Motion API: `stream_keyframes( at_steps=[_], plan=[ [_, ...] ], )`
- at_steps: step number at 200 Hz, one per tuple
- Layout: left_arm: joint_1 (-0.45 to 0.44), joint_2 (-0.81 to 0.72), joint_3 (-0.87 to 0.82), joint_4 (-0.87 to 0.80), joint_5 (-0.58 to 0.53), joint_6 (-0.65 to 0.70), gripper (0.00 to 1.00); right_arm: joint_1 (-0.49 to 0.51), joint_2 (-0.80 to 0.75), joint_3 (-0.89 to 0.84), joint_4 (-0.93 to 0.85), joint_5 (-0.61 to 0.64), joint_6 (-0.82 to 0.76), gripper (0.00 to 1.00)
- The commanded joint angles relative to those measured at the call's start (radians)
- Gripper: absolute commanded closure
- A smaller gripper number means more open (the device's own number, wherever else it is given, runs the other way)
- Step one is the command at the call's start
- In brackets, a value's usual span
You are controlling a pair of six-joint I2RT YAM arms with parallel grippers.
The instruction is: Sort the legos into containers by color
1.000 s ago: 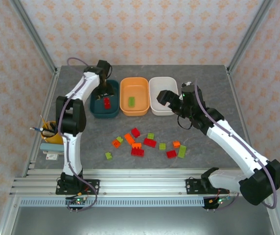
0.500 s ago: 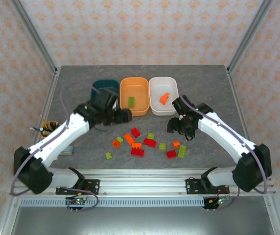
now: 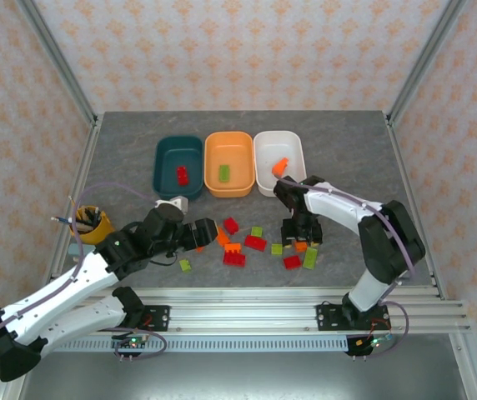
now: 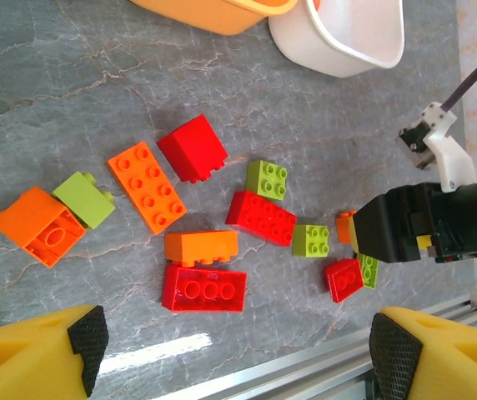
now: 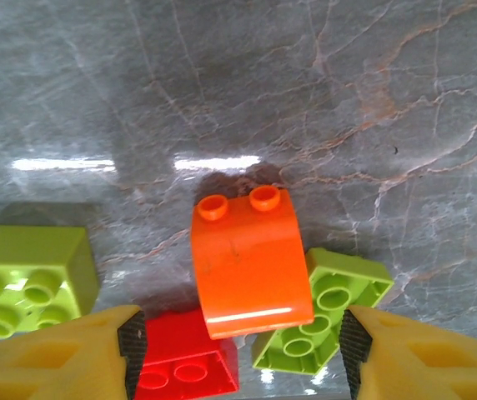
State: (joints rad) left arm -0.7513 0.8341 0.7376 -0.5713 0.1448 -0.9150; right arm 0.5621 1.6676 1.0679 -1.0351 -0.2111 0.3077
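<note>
Your left claw hangs released at 9 o'clock of the loose legos, fingers empty. Your right claw is spread too, straddling an orange brick untouched; its wrist view resolves two studs, too small from above. At 12 o'clock, the teal tub holds red, the orange tub green, the white tub orange.

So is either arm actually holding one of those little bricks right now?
No, nothing is held. The left fingers are spread wide and empty; the right fingers straddle an orange brick, with a gap on each side.
</note>
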Motion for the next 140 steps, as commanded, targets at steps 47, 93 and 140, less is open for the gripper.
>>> stream_keyframes(
  at_steps=[47, 93, 140],
  plan=[
    [-0.04, 0.059, 0.009, 0.063, -0.039, -0.016, 0.15, -0.005, 0.084, 0.007, 0.027, 0.065, -0.05, 0.46],
    [-0.055, 0.074, 0.006, 0.084, -0.036, -0.025, 0.15, -0.011, 0.112, 0.017, 0.042, 0.056, -0.054, 0.54],
    [-0.059, 0.076, 0.011, 0.085, -0.046, -0.025, 0.16, -0.012, 0.08, 0.017, 0.063, 0.067, -0.036, 0.66]
  ],
)
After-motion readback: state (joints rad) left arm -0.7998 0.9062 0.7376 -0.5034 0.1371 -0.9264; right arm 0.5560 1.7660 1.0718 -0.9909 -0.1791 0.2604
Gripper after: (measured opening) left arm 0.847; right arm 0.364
